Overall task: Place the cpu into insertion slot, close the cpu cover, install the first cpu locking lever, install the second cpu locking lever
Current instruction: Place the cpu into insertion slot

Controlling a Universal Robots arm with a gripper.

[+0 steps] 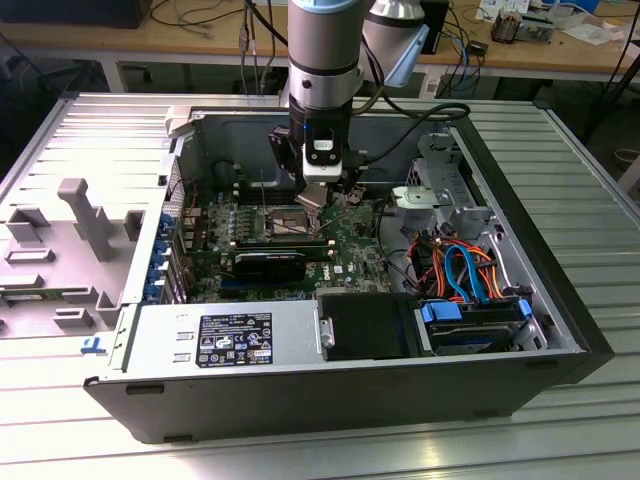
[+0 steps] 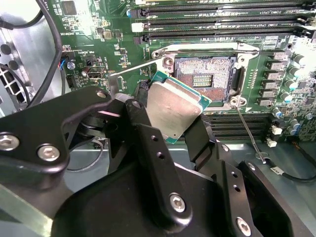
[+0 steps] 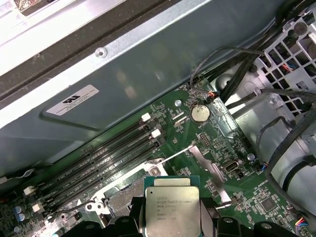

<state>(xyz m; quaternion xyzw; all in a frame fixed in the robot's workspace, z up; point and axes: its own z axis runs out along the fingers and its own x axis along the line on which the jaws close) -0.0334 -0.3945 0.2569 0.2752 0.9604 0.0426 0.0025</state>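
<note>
Over the middle of the motherboard (image 1: pixel 345 245), inside the open computer case (image 1: pixel 300 390), the gripper (image 2: pixel 170 118) clamps the cpu (image 2: pixel 174 106) by two opposite edges. The chip hangs tilted just beside the insertion slot (image 2: pixel 205 79), not seated in it, and the slot's dark centre lies bare. The cpu cover (image 2: pixel 129 73) stands swung up at the socket's edge, close to the held chip. A thin locking lever (image 2: pixel 248 132) juts free along the socket's side. Long black memory slots (image 2: pixel 222 22) flank the socket, and loose cables (image 3: pixel 291 143) crowd the case wall.

Ribbed metal table (image 1: pixel 590 180) catching bright light; just behind it, a wooden workbench (image 1: pixel 100 42), loose cables (image 1: pixel 200 15) trailing over its top.
</note>
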